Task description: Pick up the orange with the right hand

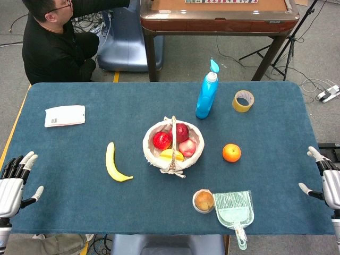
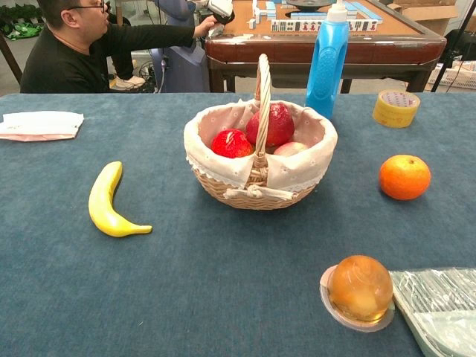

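The orange (image 1: 231, 153) lies on the blue tablecloth to the right of the basket; the chest view shows the orange (image 2: 404, 177) at mid right. My right hand (image 1: 325, 178) hovers at the table's right edge, well to the right of the orange, fingers spread and holding nothing. At the left edge my left hand (image 1: 15, 180) is likewise empty with its fingers apart. Neither hand appears in the chest view.
A wicker basket (image 1: 153, 154) of fruit stands mid-table, with a banana (image 1: 114, 164) to its left. Behind it are a blue bottle (image 1: 206, 94) and a tape roll (image 1: 243, 101). A jelly cup (image 1: 203, 201) and green dustpan (image 1: 234, 211) lie near the front edge. A white packet (image 1: 65, 115) is far left. A person (image 1: 53, 40) sits beyond the table.
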You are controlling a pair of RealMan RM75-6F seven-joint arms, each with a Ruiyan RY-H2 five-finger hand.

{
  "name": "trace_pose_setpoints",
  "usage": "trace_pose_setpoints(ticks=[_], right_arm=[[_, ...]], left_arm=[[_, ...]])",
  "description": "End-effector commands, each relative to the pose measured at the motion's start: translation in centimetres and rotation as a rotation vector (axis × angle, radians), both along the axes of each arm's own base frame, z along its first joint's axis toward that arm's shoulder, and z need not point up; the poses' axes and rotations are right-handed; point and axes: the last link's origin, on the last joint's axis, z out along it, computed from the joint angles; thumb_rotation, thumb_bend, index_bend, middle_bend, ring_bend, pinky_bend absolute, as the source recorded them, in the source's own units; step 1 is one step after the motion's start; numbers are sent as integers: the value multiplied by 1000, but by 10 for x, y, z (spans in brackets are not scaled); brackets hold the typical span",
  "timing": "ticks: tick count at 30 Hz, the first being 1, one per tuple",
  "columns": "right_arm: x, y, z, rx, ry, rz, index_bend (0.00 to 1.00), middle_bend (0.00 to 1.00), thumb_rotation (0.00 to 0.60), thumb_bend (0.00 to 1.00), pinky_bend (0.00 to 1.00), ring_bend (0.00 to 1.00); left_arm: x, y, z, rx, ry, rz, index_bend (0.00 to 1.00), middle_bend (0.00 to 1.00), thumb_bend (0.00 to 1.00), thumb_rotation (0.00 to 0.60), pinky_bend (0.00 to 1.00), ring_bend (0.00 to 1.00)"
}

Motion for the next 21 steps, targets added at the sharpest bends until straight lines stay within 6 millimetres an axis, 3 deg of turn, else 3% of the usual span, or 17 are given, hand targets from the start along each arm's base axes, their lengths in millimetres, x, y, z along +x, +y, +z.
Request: trace_pose_setpoints(ticks=[1,14,18,21], right_arm=[[0,0,0,1,-2,1,105,238,600,103,537,299],[9,-2,3,1,20,27,105,234,600,101,537,299],[20,-12,0,45,50,42,7,231,600,73,537,299],[29,-24,-2,91,108,41,0,207,600,49,537,297]], left_arm=[[0,0,0,-1,1,1,14,0,333,600,2,0],[0,-1,0,-3,-2,1,14,0,333,600,2,0],[1,0,-2,-7,-1,-3,14,0,333,600,2,0],[1,0,-2,-9,-1,-3,14,0,333,600,2,0]])
